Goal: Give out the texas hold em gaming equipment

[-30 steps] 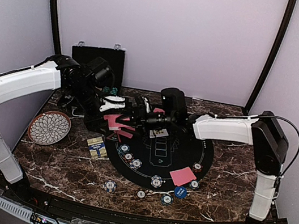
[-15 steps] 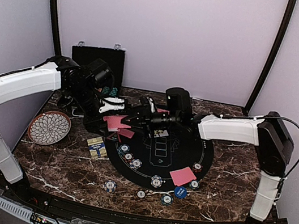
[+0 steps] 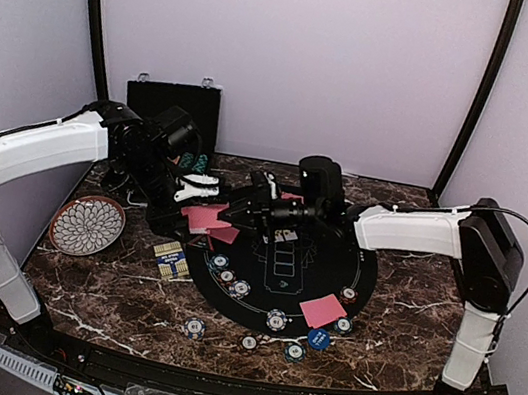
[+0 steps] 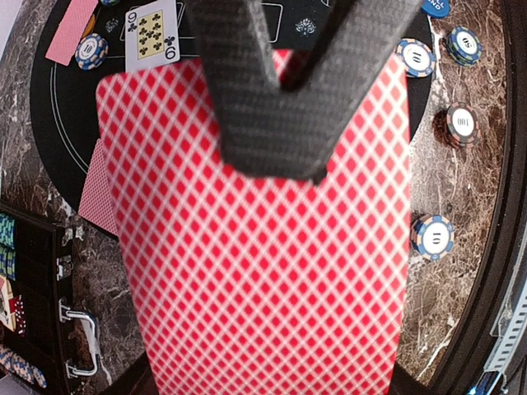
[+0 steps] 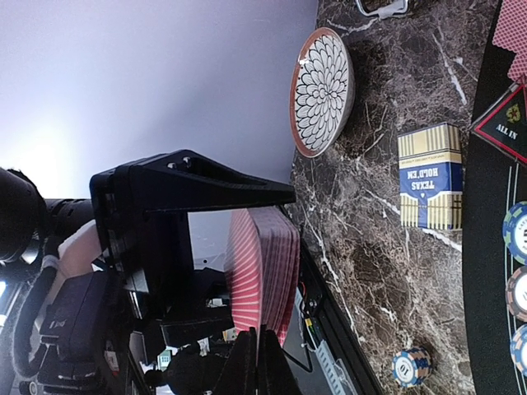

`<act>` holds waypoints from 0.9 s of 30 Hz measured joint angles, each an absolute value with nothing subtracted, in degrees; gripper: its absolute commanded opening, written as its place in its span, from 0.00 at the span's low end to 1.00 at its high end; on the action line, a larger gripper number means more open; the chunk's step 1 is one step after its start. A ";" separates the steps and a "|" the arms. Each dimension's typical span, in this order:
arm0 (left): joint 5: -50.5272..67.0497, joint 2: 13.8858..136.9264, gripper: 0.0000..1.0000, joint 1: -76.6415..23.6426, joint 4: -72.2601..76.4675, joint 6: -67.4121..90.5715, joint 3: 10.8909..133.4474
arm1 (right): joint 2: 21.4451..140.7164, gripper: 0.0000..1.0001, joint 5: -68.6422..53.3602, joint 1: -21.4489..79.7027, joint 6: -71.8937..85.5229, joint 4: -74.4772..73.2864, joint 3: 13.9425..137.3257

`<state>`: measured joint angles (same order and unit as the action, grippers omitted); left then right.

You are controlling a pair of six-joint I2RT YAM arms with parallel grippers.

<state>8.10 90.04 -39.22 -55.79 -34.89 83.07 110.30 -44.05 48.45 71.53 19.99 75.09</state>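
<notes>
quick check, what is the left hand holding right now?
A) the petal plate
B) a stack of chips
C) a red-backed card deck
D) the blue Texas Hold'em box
C: in the left wrist view the left hand is clamped on the red-backed card deck, whose diamond pattern fills the frame. The right wrist view shows the same stack edge-on.

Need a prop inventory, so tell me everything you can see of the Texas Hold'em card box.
The card box is a flat carton, apparently cardboard: yellow-and-cream stripes at both ends, a blue panel between with white TEXAS HOLD 'EM lettering. It lies flat, printed face up, on the marble table between the petal-patterned plate and the black mat, beside the mat's edge. Nothing rests on it or grips it.
</notes>
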 measured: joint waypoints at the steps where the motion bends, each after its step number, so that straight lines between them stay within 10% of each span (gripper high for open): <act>1: 8.01 90.04 0.00 -39.22 -55.79 -34.89 83.05 | 109.95 0.00 -44.01 48.27 71.31 19.64 74.91; 12: 6.09 89.97 0.00 -39.11 -55.59 -34.89 81.58 | 102.52 0.00 -36.99 40.99 54.28 -7.64 77.45; 27: 5.43 89.76 0.00 -39.11 -55.61 -34.89 81.54 | 111.02 0.00 12.67 40.27 31.27 -52.12 100.95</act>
